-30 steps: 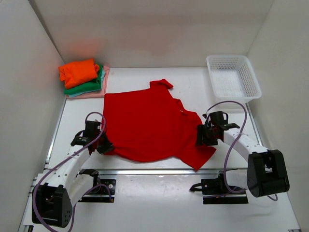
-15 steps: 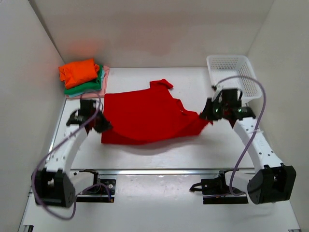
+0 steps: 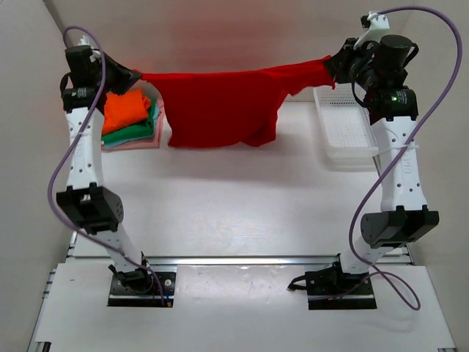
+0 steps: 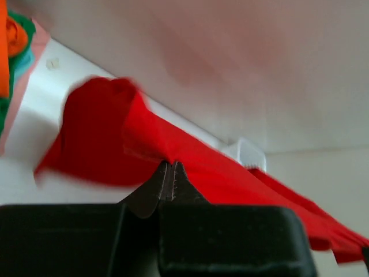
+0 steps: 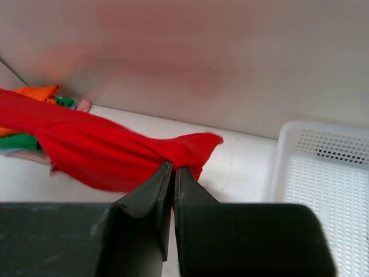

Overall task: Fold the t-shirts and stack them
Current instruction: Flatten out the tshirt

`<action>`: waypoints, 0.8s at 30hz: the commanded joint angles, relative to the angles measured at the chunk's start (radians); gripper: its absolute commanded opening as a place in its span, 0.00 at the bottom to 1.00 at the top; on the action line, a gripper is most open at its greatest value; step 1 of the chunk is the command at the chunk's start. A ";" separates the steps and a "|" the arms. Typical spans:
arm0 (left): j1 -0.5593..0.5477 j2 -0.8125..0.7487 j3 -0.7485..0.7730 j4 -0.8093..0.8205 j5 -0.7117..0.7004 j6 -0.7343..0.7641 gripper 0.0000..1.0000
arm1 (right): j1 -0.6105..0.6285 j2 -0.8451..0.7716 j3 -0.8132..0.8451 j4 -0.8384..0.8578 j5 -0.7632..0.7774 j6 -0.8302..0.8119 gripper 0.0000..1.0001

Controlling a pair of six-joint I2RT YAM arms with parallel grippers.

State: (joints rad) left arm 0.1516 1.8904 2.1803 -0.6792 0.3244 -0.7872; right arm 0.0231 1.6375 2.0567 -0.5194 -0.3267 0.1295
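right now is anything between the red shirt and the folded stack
Nothing visible. The red shirt hangs between the left gripper and right gripper; the folded stack sits just left of it, the basket off to the right.

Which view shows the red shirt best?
Top external: the whole red shirt hangs stretched between the left end effector and right end effector. Each wrist view shows only the pinched edge and part of the cloth trailing away.

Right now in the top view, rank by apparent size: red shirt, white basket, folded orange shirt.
1. red shirt
2. white basket
3. folded orange shirt
The red one hangs nearer the camera, inflating it.
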 commanded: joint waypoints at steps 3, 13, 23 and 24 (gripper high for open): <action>0.032 -0.247 -0.147 0.061 0.036 0.015 0.00 | -0.005 -0.126 -0.041 0.018 0.047 -0.069 0.00; 0.034 -0.300 -0.036 0.082 0.036 -0.021 0.00 | 0.020 -0.266 -0.055 0.120 0.075 -0.030 0.00; -0.020 -0.147 -0.106 0.121 0.021 -0.014 0.00 | 0.020 -0.036 -0.021 0.148 -0.012 -0.039 0.00; -0.023 -0.130 -0.084 0.125 0.024 -0.012 0.00 | 0.021 0.000 -0.006 0.153 -0.014 -0.047 0.00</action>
State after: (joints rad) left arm 0.1349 1.7138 2.0697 -0.5854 0.3767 -0.8112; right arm 0.0517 1.5524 2.0174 -0.4080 -0.3336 0.1024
